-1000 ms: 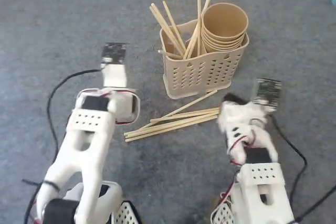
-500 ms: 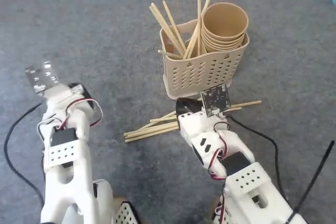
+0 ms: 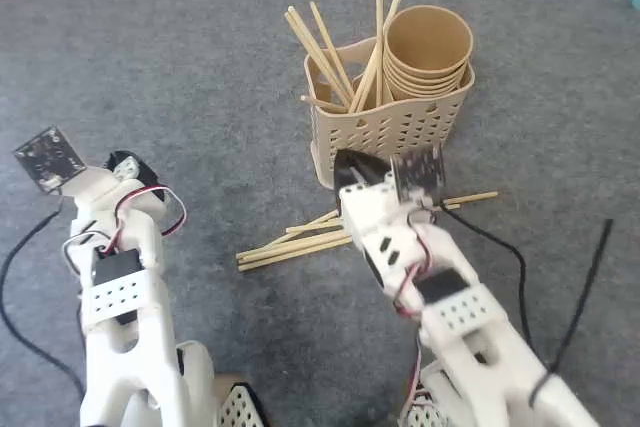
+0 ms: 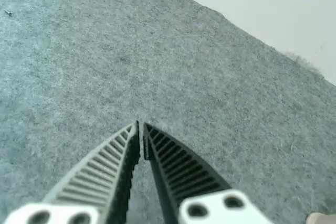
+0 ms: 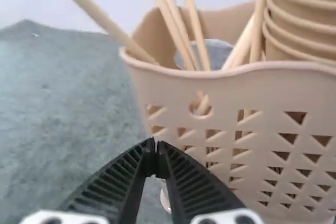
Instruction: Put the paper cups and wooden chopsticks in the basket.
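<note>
A beige perforated basket (image 3: 385,137) stands at the back of the grey carpet. Stacked paper cups (image 3: 428,45) fill its right side and several wooden chopsticks (image 3: 328,52) lean in its left side. More loose chopsticks (image 3: 295,243) lie flat in front of it, partly under the right arm. My right gripper (image 3: 350,169) is shut and empty, its tip close to the basket's front wall (image 5: 247,114); in its wrist view the right gripper (image 5: 155,144) points at that wall, with the cups (image 5: 302,19) and the chopsticks (image 5: 176,19) above. My left gripper (image 3: 125,164) sits far left and, as the left gripper (image 4: 140,127), is shut over bare carpet.
One loose chopstick end (image 3: 475,197) pokes out to the right of the right arm. Black cables (image 3: 575,297) trail from both arms near the front. A pale wall (image 4: 273,3) borders the carpet at the back.
The left arm swung away from the loose chopsticks to the far left. The right arm moved left and forward up to the basket's front, and one chopstick end came into view to the right.
</note>
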